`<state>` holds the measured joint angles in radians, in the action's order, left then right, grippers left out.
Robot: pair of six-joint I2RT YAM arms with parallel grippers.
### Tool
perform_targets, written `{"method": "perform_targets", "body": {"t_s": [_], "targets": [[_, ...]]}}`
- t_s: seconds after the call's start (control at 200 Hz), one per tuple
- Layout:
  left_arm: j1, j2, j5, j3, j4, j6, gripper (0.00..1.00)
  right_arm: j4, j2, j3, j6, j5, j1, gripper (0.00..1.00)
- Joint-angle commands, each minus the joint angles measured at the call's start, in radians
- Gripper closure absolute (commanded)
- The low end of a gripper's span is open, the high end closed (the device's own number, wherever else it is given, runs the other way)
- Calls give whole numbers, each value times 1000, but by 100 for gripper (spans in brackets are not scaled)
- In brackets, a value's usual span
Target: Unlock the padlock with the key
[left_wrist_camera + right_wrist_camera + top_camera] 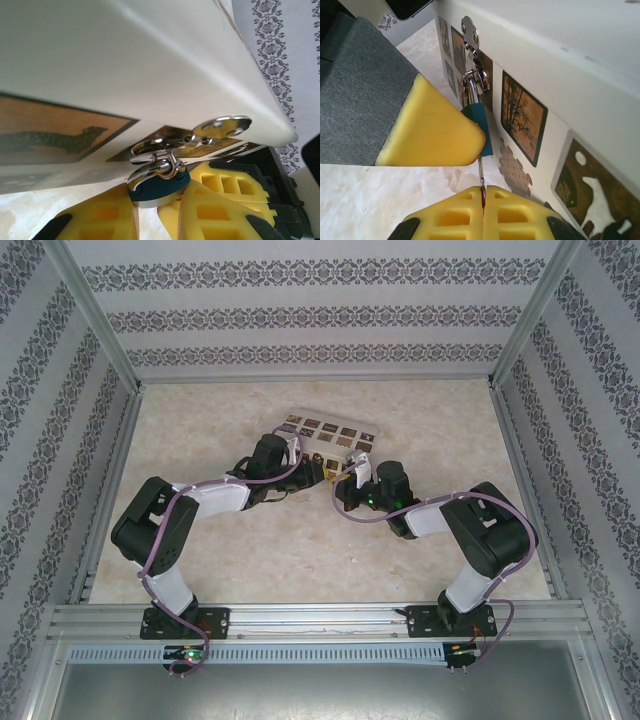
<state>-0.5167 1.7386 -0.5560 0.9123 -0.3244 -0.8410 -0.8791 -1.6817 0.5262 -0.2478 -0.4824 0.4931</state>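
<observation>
Blue-bodied and tiny beside the thing it hangs from, the small padlock (480, 119) has a thin, bright silvery shackle (469, 87) looped through the ring of a shiny chrome hasp (469, 30). The hasp is fixed to the front wall of a cream box with brown picture squares (600, 100). Seen from the left wrist, the lock's body is a rounded dark teal-blue block with a pale metal band along one edge, and the shackle curls out of its top in a tight hook. The left gripper (156, 197) has its ribbed yellow fingers (215, 200) on either side of that body, closed in on it and holding it. From the right wrist, one of those fingers shows as a broad yellow pad lying against the lock and hiding part of the blue. The right gripper (483, 194) has its own yellow fingers pressed tight together, pinching a thin silvery key (481, 172). The blade stands straight up to the underside of the padlock and meets it, though I cannot tell how far it sits in the keyhole. From above, both arms reach in over the pale marbled table (300, 560) and meet at the near side of the box, where the lock is too small to make out.
</observation>
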Motion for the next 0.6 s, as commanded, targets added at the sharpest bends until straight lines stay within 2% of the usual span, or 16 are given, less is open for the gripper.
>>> {"method": "perform_targets", "body": {"t_s": [0.0,0.595], "targets": [[-22,-13,-126,-8,6,20,80,-189,41,68,-40,-105,13,100],[-23,37,-111,-26,-49,22,80,-137,-5,127,-39,-104,7,100]]}}
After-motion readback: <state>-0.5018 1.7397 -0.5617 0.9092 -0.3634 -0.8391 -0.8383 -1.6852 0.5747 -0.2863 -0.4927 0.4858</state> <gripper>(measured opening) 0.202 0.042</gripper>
